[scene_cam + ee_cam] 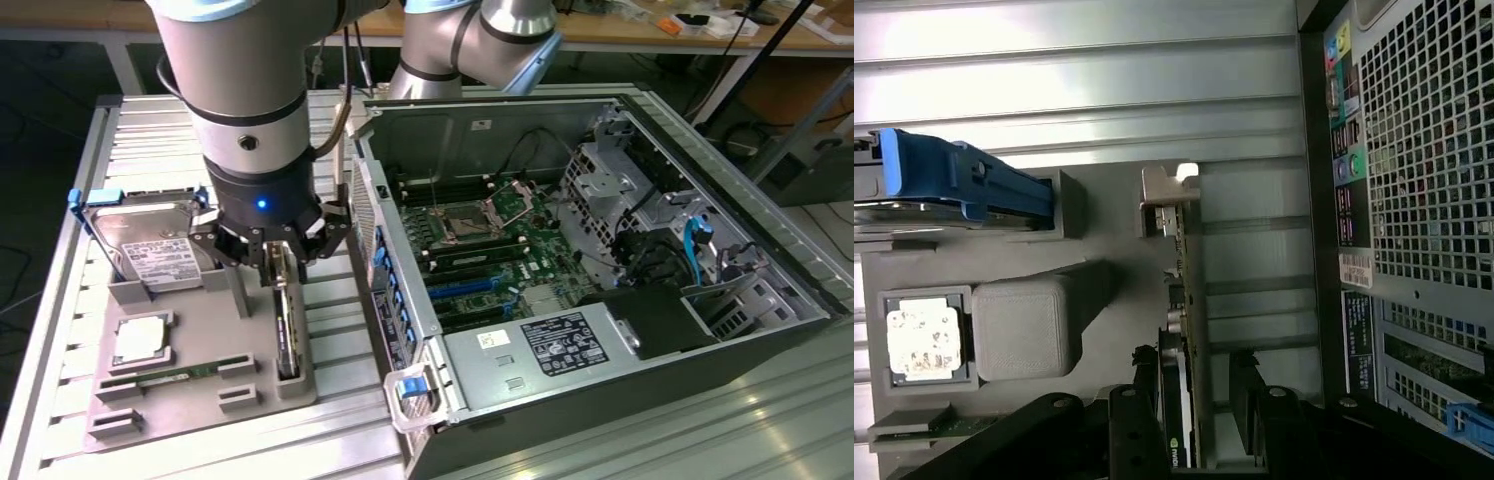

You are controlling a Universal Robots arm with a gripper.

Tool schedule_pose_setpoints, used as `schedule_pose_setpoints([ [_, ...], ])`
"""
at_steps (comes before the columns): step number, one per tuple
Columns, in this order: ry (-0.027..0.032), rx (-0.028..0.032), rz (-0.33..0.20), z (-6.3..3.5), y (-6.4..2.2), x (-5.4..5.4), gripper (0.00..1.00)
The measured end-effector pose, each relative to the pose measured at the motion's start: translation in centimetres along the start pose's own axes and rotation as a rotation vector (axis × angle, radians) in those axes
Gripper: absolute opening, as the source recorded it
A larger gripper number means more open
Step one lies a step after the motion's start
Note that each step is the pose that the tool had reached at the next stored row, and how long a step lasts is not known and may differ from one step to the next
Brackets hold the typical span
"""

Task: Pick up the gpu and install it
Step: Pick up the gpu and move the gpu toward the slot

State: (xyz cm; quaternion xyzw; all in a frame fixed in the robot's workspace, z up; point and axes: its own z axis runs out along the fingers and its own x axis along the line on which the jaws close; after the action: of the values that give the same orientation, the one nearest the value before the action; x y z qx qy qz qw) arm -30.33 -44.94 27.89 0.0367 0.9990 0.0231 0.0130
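Wide-spread, the pincer (1194, 405) straddled the gpu (1189, 300) without clamping it, the card standing on edge in a slot of the grey holder (220, 335), at nine o'clock of the open computer case (641, 410) in the exterior view, presumably so its top edge offered a grip.

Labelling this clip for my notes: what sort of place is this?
Probably a robotics lab's computer-assembly bench: a silver-grey robot arm, an open grey metal desktop computer case, and a grey plastic parts tray.
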Motion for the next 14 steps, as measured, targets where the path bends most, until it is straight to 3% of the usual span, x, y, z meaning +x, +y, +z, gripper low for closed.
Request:
schedule_pose_setpoints([
  [14,0.0001,0.0001,0.000,0.55,-0.40,0.00,0.42],
])
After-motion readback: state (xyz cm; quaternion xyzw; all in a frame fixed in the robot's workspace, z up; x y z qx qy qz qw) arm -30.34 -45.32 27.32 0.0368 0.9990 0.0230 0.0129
